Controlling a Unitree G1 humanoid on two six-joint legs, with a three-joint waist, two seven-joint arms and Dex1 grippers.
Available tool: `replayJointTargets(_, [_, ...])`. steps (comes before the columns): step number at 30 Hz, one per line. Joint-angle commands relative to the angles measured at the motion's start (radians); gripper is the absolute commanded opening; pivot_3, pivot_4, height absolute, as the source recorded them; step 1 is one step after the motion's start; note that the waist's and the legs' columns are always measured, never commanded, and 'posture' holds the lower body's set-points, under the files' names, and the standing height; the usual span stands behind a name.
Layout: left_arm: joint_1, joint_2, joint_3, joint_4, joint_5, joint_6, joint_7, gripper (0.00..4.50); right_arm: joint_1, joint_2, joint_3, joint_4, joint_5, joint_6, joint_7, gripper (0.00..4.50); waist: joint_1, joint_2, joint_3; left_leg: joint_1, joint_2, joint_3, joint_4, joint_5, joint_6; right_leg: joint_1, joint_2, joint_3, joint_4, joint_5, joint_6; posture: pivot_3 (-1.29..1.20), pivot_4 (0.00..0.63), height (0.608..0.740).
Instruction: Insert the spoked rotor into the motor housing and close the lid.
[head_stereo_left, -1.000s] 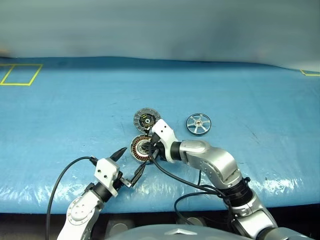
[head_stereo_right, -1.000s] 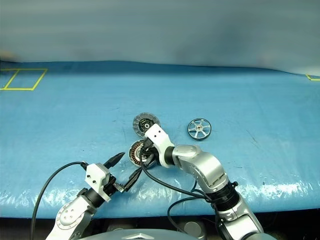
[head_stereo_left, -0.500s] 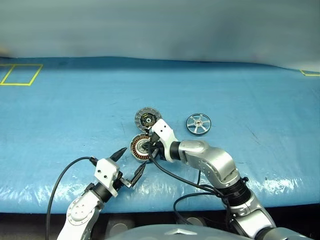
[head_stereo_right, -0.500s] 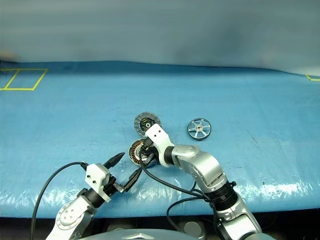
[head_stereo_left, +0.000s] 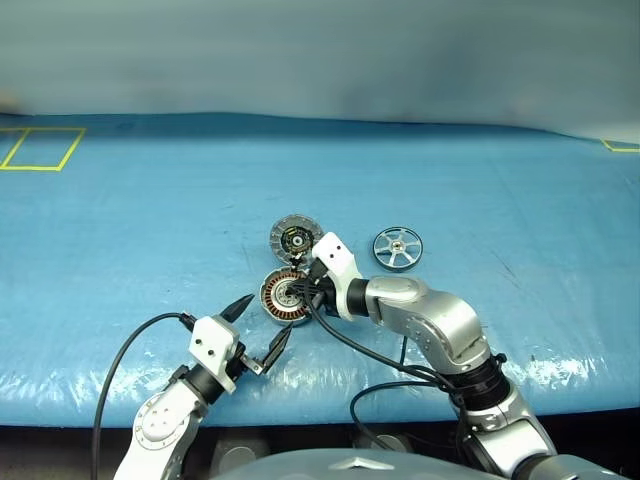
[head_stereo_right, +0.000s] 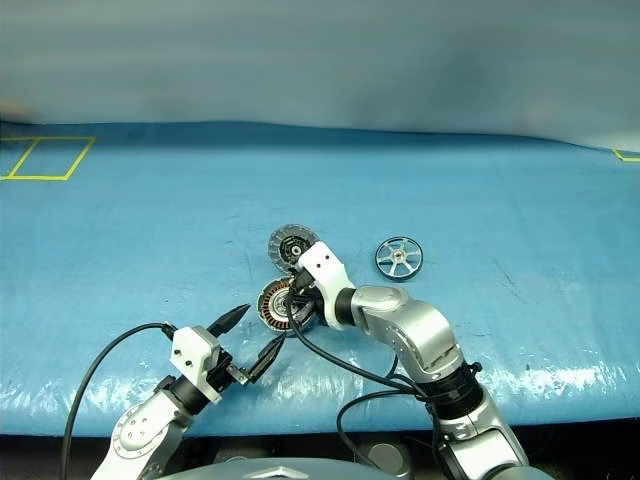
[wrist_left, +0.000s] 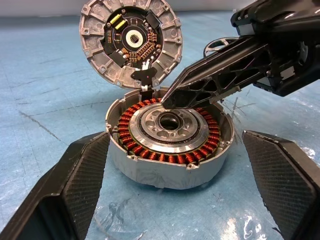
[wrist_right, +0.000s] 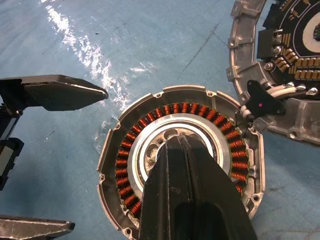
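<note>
The motor housing (head_stereo_left: 281, 297) lies open on the blue table, its copper windings (wrist_left: 150, 152) showing around a silver hub. The lid (head_stereo_left: 293, 239) stands tilted just behind it, hinged to it, with its ribbed rim and dark centre facing up (wrist_left: 131, 40). To the right of both, the spoked rotor (head_stereo_left: 397, 247) rests flat and apart from them. My right gripper (wrist_right: 180, 139) is shut and empty, its tip over the housing's hub. My left gripper (head_stereo_left: 268, 316) stands open just in front of the housing, and its fingers (wrist_left: 75, 185) point towards the housing without touching it.
The blue sheet covers the whole table, with its front edge (head_stereo_left: 320, 400) close under my arms. Yellow tape marks sit at the far left (head_stereo_left: 40, 148) and far right (head_stereo_left: 620, 146). Black cables (head_stereo_left: 360, 355) hang from both wrists.
</note>
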Motion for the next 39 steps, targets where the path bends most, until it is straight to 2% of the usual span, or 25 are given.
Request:
replayJointTargets(1, [0.000, 0.001, 0.000, -0.021, -0.005, -0.010, -0.006, 4.50, -0.006, 0.011, 0.004, -0.002, -0.002, -0.027, -0.001, 0.01, 0.000, 0.000, 0.000, 0.000, 0.000, 0.000, 0.000, 0.000, 0.000, 0.000, 0.000, 0.000, 0.000, 0.000, 0.000, 0.00, 0.150, 0.740])
replayJointTargets(15, [0.011, -0.002, -0.002, -0.023, -0.002, -0.012, 0.000, 4.50, -0.009, 0.012, 0.048, 0.019, -0.029, -0.029, 0.001, 0.01, -0.001, 0.000, 0.000, 0.000, 0.000, 0.000, 0.000, 0.000, 0.000, 0.000, 0.000, 0.000, 0.000, 0.000, 0.000, 0.00, 0.150, 0.740])
replayJointTargets(20, [0.018, -0.001, 0.000, -0.027, -0.001, -0.013, 0.002, 4.50, -0.012, -0.020, 0.003, -0.076, 0.012, -0.003, 0.023, 0.01, 0.000, 0.000, 0.000, 0.000, 0.000, 0.000, 0.000, 0.000, 0.000, 0.000, 0.000, 0.000, 0.000, 0.000, 0.000, 0.00, 0.150, 0.740])
replayJointTargets(27, [0.022, 0.011, 0.017, -0.039, 0.006, -0.011, 0.006, 4.50, -0.023, -0.235, -0.107, -0.242, 0.016, 0.037, 0.051, 0.01, 0.008, 0.000, 0.001, -0.001, 0.000, 0.000, 0.000, 0.000, 0.000, 0.000, 0.000, 0.000, -0.001, 0.000, 0.000, 0.00, 0.150, 0.740])
replayJointTargets(32, [0.003, 0.015, 0.018, -0.032, 0.004, -0.006, 0.000, 4.50, -0.077, -0.389, -0.142, -0.227, -0.059, 0.139, -0.016, 0.01, 0.008, 0.000, 0.001, -0.001, 0.000, 0.000, 0.001, 0.000, 0.000, -0.001, 0.000, 0.000, -0.001, 0.000, 0.000, 0.00, 0.150, 0.740])
replayJointTargets(35, [-0.006, 0.015, 0.015, -0.027, 0.002, -0.007, -0.005, 4.50, -0.098, -0.423, -0.162, -0.186, -0.092, 0.168, -0.054, 0.61, 0.009, -0.001, 0.001, -0.001, 0.000, 0.000, 0.001, 0.000, 0.000, -0.001, 0.000, 0.000, -0.001, 0.000, 0.000, 0.00, 0.150, 0.740])
replayJointTargets(39, [-0.014, 0.015, 0.012, -0.023, 0.002, -0.004, -0.008, 4.50, -0.111, -0.446, -0.144, -0.151, -0.127, 0.160, -0.069, 1.93, 0.009, -0.001, 0.001, -0.001, 0.000, 0.000, 0.000, -0.001, 0.001, -0.001, 0.000, 0.000, -0.001, 0.000, 0.000, 0.00, 0.150, 0.740])
